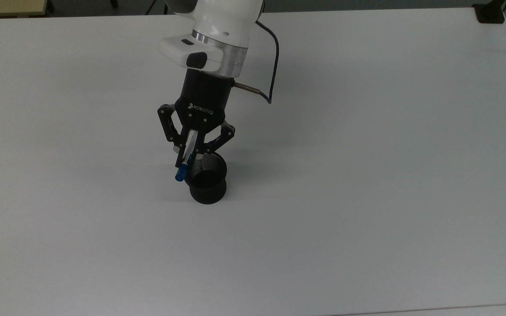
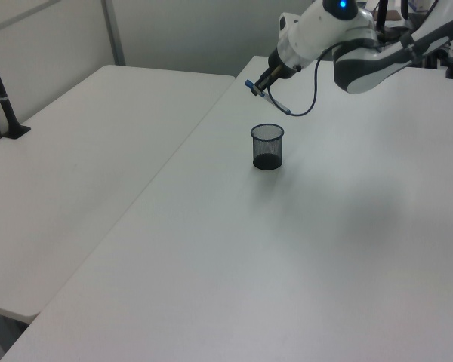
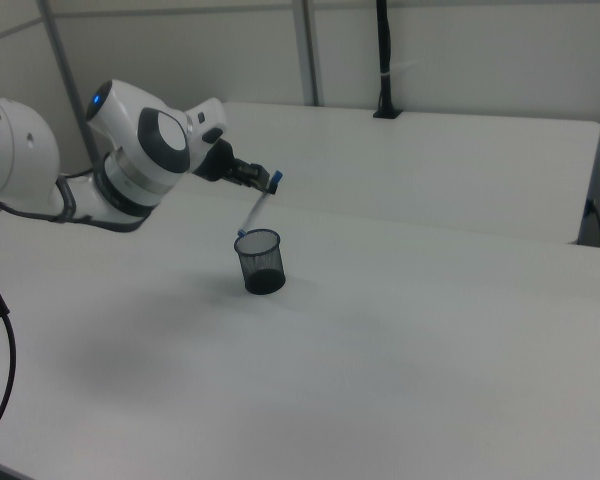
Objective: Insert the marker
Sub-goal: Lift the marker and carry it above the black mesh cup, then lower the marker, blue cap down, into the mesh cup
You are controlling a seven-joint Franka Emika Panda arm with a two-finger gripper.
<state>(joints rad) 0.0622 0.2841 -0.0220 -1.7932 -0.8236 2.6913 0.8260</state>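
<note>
The gripper (image 1: 188, 154) clamps the marker (image 1: 186, 157) tilted in the air, apparently just above the black mesh cup (image 1: 207, 181) near the middle of the white table (image 1: 367, 175).

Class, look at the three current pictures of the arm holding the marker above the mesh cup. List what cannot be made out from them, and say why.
- The marker's printed label: too small to read in the top view.
- The marker's upper barrel: hidden between the gripper's jaws in the top view.
- The black mesh cup's floor: dark in the top view, so whether anything lies inside cannot be told.
- The arm's base: cut off by the frame edge in the top view.
</note>
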